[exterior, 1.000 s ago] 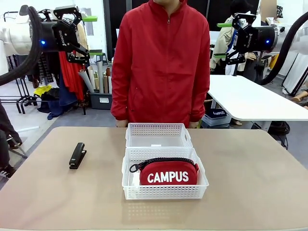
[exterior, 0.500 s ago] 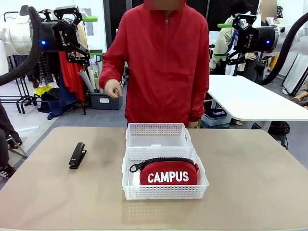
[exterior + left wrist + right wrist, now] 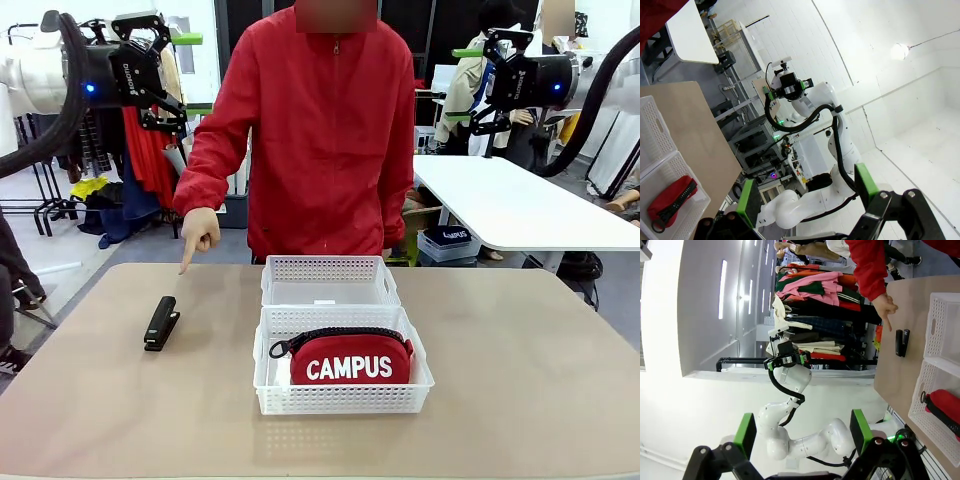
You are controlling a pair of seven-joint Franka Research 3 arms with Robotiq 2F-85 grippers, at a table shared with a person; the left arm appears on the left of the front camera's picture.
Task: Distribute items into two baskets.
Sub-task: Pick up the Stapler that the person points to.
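Newly lowered over the far left part of the table [image 3: 520, 380]: the person's hand [image 3: 200, 232], index finger stretched downward, aimed at the black stapler [image 3: 161, 322] lying just in front of it, not touching. A second ago hanging down at the person's side, half a second ago lifted at chest height as a loose fist. No other movement: stapler flat on the bare table, well to the left of the two baskets, in the same place as before; red CAMPUS pouch [image 3: 350, 358] resting inside the near basket [image 3: 340, 400], zipper on top; far basket [image 3: 330, 268] touching the near one along its long side, with nothing visible inside. Left gripper [image 3: 188, 82] and right gripper [image 3: 460, 83] both hanging high above the table at the two sides, jaws spread wide, holding nothing, unchanged in pose. Probably to be read as a signal: stapler pointed out as the next item to pick. Judging from this layout, about half of the task done, with the pouch already placed and the stapler remaining for the far basket. Most likely a job for the left gripper, as the nearer one: coming down from well above, setting the jaws across the narrow body, and first waiting for the pointing hand to be out of the way.
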